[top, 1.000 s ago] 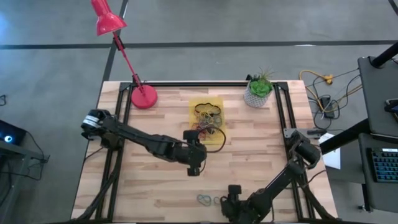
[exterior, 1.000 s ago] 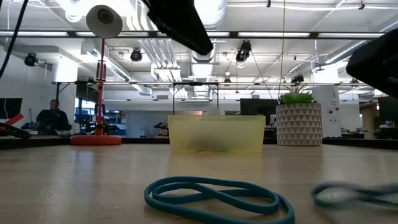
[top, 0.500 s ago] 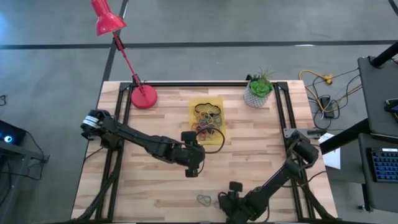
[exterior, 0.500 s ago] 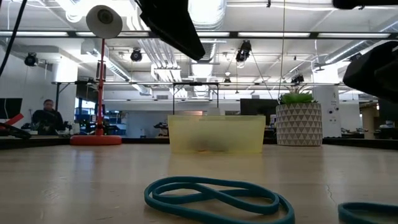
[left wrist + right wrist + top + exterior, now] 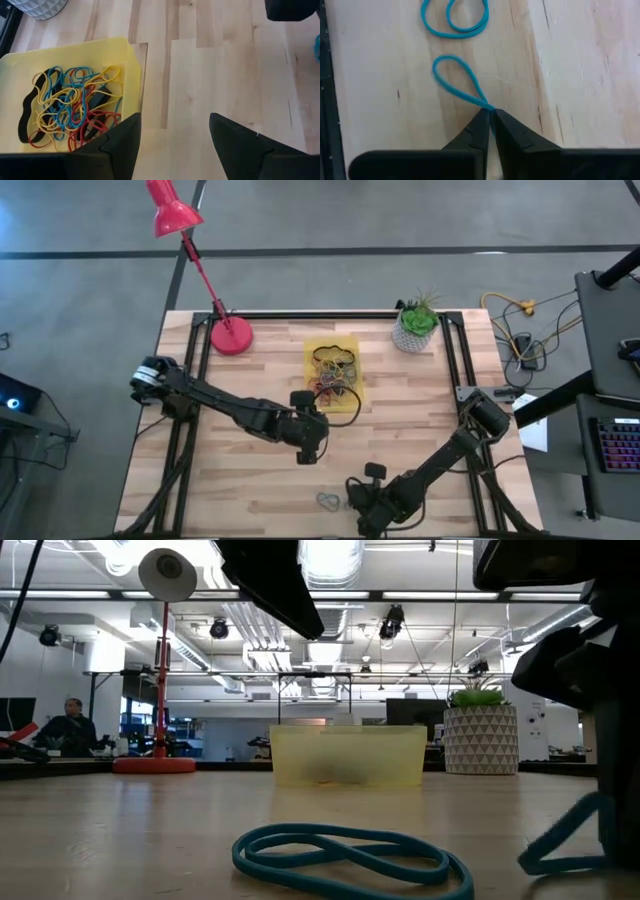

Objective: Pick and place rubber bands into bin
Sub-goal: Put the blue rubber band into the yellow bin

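Note:
Two teal rubber bands lie near the table's front edge. One rubber band (image 5: 455,17) (image 5: 350,855) lies flat in a figure-eight. My right gripper (image 5: 489,117) (image 5: 356,504) is shut on the other rubber band (image 5: 454,77) (image 5: 565,840). The yellow bin (image 5: 333,370) (image 5: 70,55) (image 5: 348,755) stands mid-table and holds several coloured rubber bands (image 5: 70,107). My left gripper (image 5: 172,145) (image 5: 310,448) hovers open just on the near side of the bin, with nothing between its fingers. My right gripper pinches one end of the teal band (image 5: 489,106) between its two fingertips, squeezing the loop's two strands together there. The fingers come from above. The pinched end (image 5: 598,805) is still down at the tabletop.
A red desk lamp (image 5: 230,335) stands at the far left of the table. A white ribbed pot with a green plant (image 5: 415,328) stands at the far right. Bare wood lies between the bin and the two teal bands.
My right gripper has come down over the right-hand teal band and shut on one end of it. That end is still down at the tabletop. The figure-eight band has not moved.

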### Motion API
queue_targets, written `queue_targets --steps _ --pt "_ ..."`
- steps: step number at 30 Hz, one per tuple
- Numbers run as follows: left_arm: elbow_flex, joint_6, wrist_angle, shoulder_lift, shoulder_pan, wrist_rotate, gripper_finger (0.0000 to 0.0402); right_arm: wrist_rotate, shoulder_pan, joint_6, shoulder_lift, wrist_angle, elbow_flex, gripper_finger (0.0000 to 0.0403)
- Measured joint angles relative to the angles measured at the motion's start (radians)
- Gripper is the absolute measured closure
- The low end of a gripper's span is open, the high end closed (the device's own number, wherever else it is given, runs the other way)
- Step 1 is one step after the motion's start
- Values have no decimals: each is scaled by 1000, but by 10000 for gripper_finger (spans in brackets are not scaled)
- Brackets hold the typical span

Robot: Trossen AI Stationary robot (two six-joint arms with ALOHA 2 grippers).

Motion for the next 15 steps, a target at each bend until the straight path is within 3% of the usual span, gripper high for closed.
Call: queue_targets --steps 2,8,15 --pt "0 0 0 0 0 0 182 4 -10 12 -10 -3 -2 392" --pt "0 0 -3 0 0 0 182 163 -66 10 -80 -107 -19 395" --pt "0 -6 -98 -8 -1 -1 182 392 -202 -46 -286 -234 -44 395"
